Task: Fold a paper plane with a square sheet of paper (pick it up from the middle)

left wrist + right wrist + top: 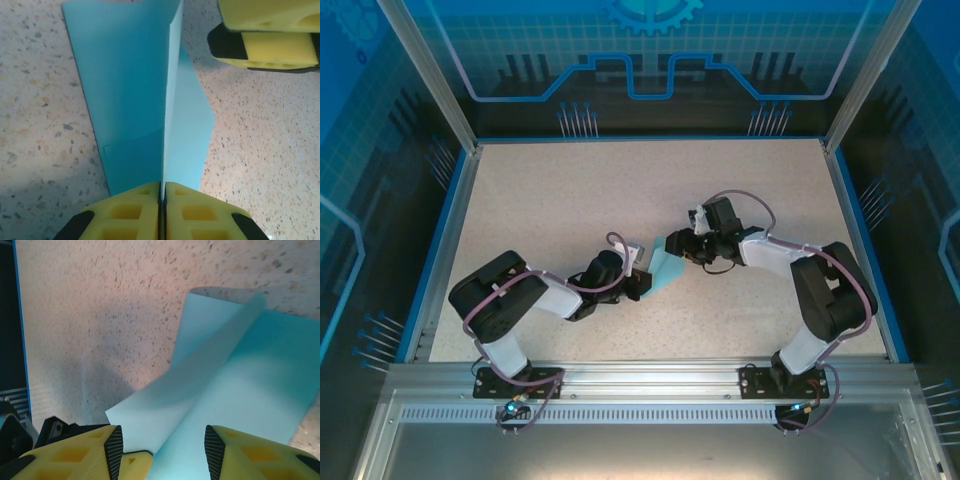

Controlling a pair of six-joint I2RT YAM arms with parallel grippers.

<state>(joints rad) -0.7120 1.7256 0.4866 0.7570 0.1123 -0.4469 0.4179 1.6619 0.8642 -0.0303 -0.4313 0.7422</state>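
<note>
Left wrist view: my left fingers [135,210] are hiding the paper's [125,95] near edge; the picture's top edge is cutting off its far end and my right fingers [275,50]. Right wrist view: the paper is running off right and bottom. Top view: my left gripper [640,272] and right gripper [684,246] are covering part of it.

Lab robot cell: speckled table [570,200] inside blue-printed enclosure walls [650,60].
</note>
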